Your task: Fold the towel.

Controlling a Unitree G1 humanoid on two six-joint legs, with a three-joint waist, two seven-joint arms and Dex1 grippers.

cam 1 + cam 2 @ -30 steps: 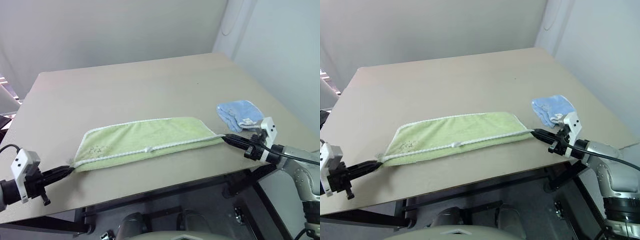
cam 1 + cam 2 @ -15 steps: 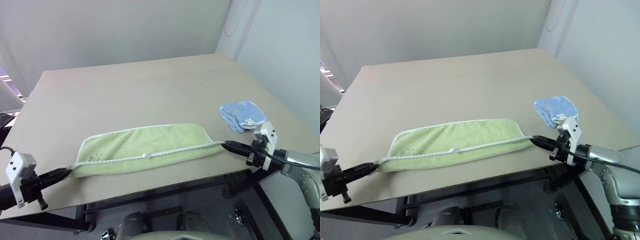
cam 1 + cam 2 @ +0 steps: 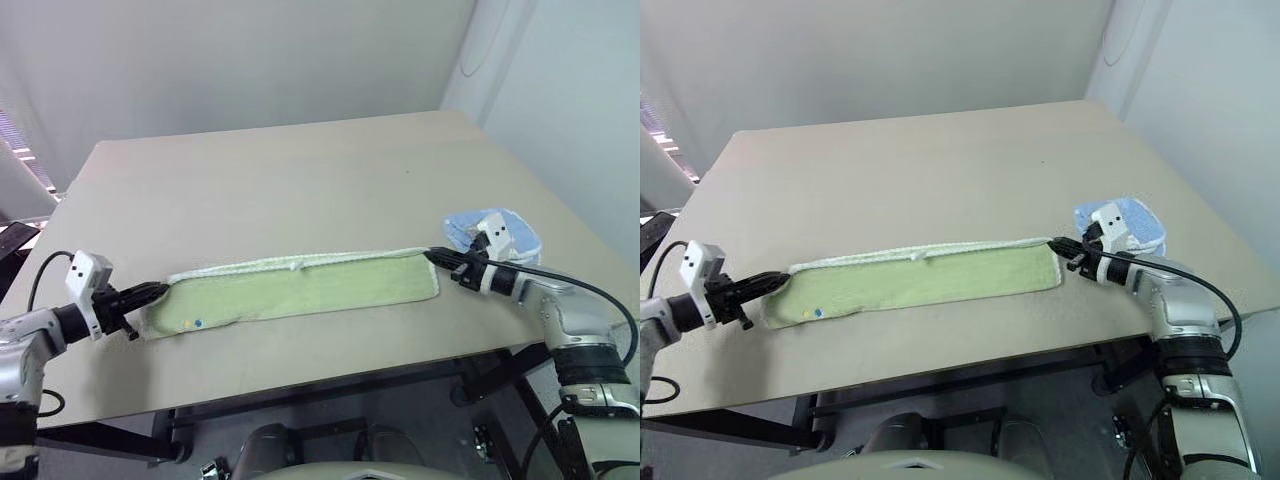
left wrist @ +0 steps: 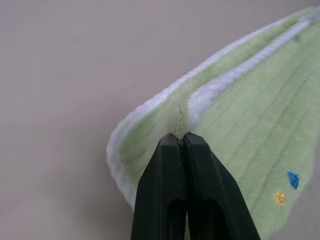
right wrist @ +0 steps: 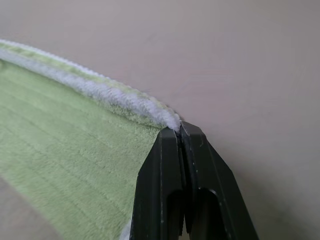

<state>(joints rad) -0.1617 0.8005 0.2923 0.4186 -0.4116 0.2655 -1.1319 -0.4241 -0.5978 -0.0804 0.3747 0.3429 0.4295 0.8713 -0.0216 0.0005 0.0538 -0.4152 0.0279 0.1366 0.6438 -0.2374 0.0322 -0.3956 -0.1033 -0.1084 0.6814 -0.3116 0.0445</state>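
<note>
The light green towel (image 3: 300, 290) lies on the table as a long, narrow folded strip, with its white corded edges along the far side. My left gripper (image 3: 160, 290) is shut on the towel's left far corner (image 4: 177, 131), low over the table. At the other end, my right gripper (image 3: 432, 256) is shut on the right far corner (image 5: 170, 120). Small coloured marks (image 4: 292, 179) show on the towel's top face near the left end.
A small light blue cloth (image 3: 1143, 228) lies just behind my right wrist near the table's right edge. The beige table (image 3: 300, 180) stretches bare beyond the towel. Its front edge runs close below the strip. A wall stands behind it.
Both grippers have moved forward and down, carrying the held corded edge over the towel to its far side. The towel is now a narrower strip. The camera view has shifted too.
</note>
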